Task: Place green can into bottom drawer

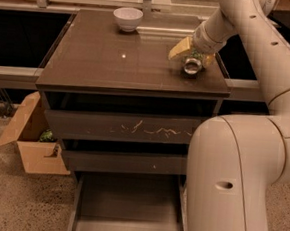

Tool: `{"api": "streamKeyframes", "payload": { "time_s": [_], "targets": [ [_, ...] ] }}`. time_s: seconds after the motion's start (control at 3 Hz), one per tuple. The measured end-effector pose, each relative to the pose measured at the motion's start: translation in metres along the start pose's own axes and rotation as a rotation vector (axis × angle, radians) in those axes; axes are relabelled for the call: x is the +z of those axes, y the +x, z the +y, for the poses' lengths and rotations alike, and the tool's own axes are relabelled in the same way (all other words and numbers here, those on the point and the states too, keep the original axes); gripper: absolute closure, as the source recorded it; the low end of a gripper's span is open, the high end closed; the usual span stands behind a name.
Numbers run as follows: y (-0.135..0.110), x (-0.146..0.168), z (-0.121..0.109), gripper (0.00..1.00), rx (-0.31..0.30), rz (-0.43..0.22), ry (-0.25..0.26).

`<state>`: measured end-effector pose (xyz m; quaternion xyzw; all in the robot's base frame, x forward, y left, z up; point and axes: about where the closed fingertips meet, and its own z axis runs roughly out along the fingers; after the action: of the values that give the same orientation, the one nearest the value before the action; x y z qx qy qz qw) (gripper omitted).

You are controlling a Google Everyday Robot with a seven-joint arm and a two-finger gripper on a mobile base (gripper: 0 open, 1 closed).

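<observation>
I see gripper (192,57) at can (192,67), right side of surface (114,60); whether it grips, I cannot tell. Below, bottom drawer (128,206) open; bowl (127,18) at rear.

gripper (194,55) at green can (191,67), tabletop (114,60) right; bowl (127,18) rear; bottom drawer (128,206) below

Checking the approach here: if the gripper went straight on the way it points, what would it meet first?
Probably the green can, just below the gripper at the right edge of the cabinet top; depth is unclear.

High front view, tool (193,58) upper right
</observation>
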<state>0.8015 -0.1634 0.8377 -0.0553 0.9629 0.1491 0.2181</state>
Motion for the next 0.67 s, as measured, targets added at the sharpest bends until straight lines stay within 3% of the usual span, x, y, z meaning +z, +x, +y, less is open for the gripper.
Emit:
{"api": "streamKeyframes", "payload": {
  "time_s": [0.33, 0.67],
  "targets": [
    [0.0005, 0.0051, 0.0005, 0.56, 0.011, 0.009, -0.008],
    [0.0000, 0.0050, 0.0020, 0.79, 0.010, 0.010, -0.012]
  ]
}}
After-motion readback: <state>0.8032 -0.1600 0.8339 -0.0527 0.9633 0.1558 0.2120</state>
